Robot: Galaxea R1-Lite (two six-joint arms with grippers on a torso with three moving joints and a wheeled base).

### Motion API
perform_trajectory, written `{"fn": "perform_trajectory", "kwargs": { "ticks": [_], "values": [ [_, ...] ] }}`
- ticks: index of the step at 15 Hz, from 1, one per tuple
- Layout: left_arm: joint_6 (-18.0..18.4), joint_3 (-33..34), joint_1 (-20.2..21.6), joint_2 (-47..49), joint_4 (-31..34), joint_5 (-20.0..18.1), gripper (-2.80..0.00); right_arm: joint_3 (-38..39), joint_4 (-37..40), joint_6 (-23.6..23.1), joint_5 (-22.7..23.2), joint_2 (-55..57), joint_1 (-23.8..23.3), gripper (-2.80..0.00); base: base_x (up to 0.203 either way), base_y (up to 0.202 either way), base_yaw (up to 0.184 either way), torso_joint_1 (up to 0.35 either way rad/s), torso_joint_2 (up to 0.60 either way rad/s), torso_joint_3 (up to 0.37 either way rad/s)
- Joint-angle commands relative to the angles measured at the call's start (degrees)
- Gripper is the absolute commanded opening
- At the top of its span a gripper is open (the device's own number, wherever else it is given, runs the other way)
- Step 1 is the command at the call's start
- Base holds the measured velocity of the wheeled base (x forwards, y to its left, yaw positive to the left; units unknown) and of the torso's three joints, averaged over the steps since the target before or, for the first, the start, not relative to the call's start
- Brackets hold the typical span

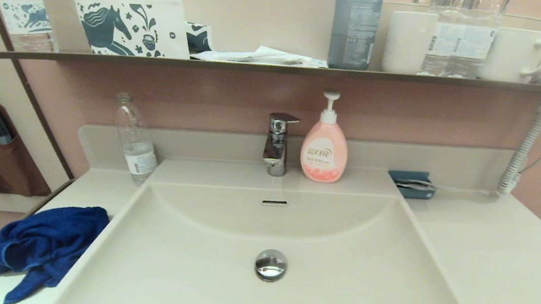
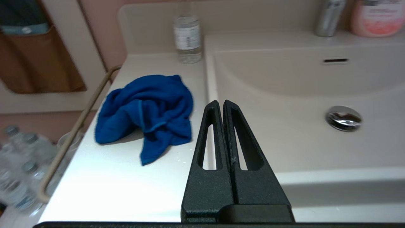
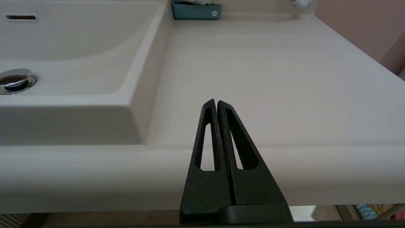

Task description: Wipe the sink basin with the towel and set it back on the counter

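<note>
Lying crumpled on the surface left of the basin, the towel sits ahead and left of the left fingers, well apart from them. One tail of the heap trails toward the front edge. Left fingers pressed together, holding nothing. Right fingers likewise, over the front edge right of the basin.
</note>
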Motion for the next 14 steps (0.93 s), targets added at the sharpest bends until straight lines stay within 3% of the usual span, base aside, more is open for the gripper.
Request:
{"fn": "perform_trajectory", "kwargs": {
  "ticks": [1, 5, 8, 14],
  "values": [
    [0.08, 4.53, -1.29, -9.52, -0.13, -2.35, -2.8, 0.01, 0.0, -0.03, 0.02, 0.0, 0.01, -2.8, 0.0, 0.0, 0.0, 0.0, 0.0, 0.0],
    [0.27, 12.85, -1.68, -11.3, -7.95, -3.38, -2.8, 0.01, 0.0, -0.03, 0.02, 0.0, 0.01, -2.8, 0.0, 0.0, 0.0, 0.0, 0.0, 0.0],
    [2.6, 18.9, -1.69, -11.28, -14.71, -3.3, -2.8, 0.01, 0.0, -0.03, 0.02, 0.0, 0.01, -2.8, 0.0, 0.0, 0.0, 0.0, 0.0, 0.0],
    [3.2, 20.84, -1.69, -11.28, -13.7, -3.5, -2.8, 0.01, 0.0, -0.03, 0.02, 0.0, 0.01, -2.8, 0.0, 0.0, 0.0, 0.0, 0.0, 0.0]
  ]
}}
